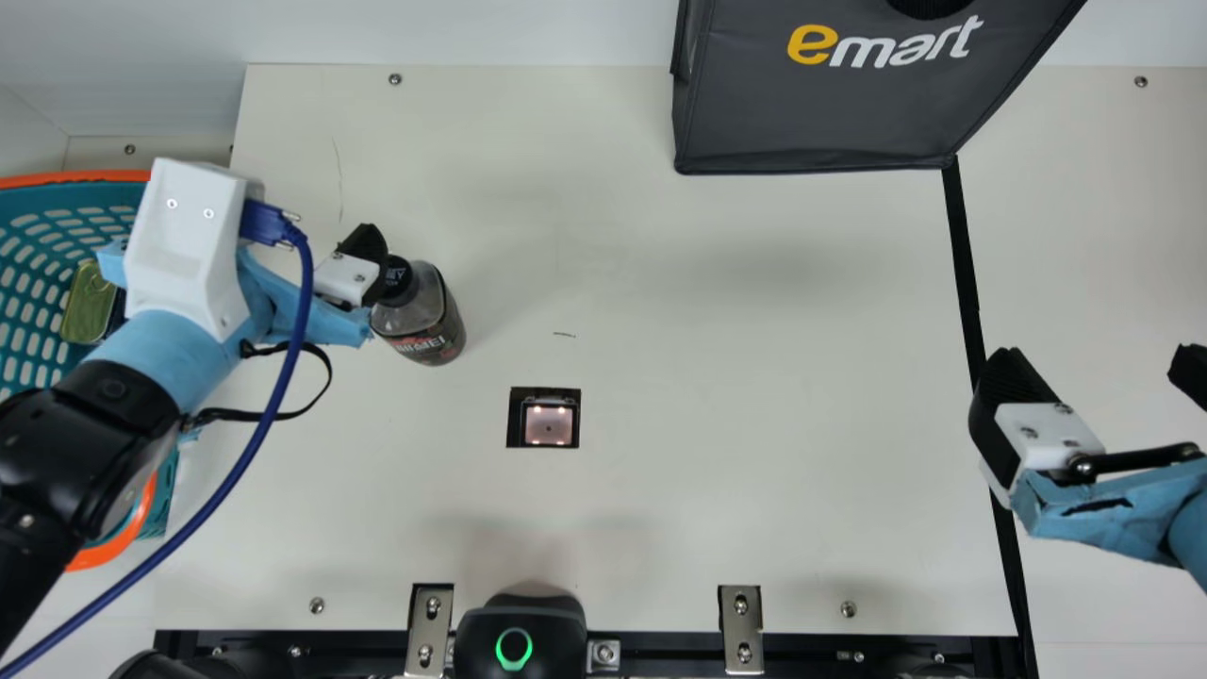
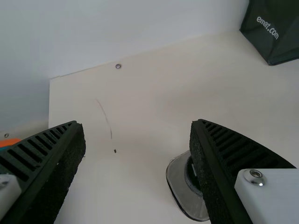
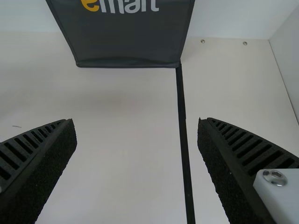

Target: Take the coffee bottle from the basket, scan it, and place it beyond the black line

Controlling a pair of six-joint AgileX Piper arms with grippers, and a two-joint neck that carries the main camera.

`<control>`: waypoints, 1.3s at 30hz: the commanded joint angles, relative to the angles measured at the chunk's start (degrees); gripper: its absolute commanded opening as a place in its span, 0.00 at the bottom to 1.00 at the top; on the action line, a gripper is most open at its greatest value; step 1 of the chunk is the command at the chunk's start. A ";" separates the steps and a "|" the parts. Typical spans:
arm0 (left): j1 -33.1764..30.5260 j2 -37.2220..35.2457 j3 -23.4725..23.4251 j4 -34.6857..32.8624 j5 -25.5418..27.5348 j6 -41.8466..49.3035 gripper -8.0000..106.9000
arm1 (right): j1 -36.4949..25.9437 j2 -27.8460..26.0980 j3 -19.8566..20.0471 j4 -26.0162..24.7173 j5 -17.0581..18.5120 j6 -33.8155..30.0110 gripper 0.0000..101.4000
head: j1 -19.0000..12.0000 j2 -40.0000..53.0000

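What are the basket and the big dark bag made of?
The basket looks like shiny plastic, teal with an orange rim, because it's stiff and has neat holes all over. The bag seems to be dull, dark grey cloth, maybe coated, with raised seams along its edges.

Open tabletop [image 1: 717,377] between bottle [image 1: 432,321] and black line [image 1: 964,255]; bag [image 1: 811,113] blocks stretch of far edge.

Dark bag [image 1: 811,118] at the far side, right of the middle, by a pale wall [image 1: 471,33].
Yellow and white lettering marks its front; a gold-coloured tin [image 1: 89,304] sits at the left, a thin scratch [image 1: 338,179] runs across the cream table [image 1: 754,377] at far left, and two metal brackets [image 1: 430,627] line the near edge.
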State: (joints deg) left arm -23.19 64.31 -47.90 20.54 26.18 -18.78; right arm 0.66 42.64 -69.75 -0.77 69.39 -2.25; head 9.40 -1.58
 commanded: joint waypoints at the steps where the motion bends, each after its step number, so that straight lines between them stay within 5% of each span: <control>1: -0.52 -0.23 -0.34 0.28 0.44 -0.59 0.85 | 0.00 0.00 0.00 0.00 0.00 0.00 0.90 | -1.48 0.00; 39: -13.42 -2.36 4.98 12.93 6.18 -22.20 0.85 | 0.00 0.00 0.00 0.00 0.00 0.00 0.90 | -1.48 0.00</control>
State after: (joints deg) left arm -36.43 61.81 -42.97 32.65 32.41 -39.93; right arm 0.66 42.64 -69.75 -0.77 69.39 -2.25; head 9.40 -1.58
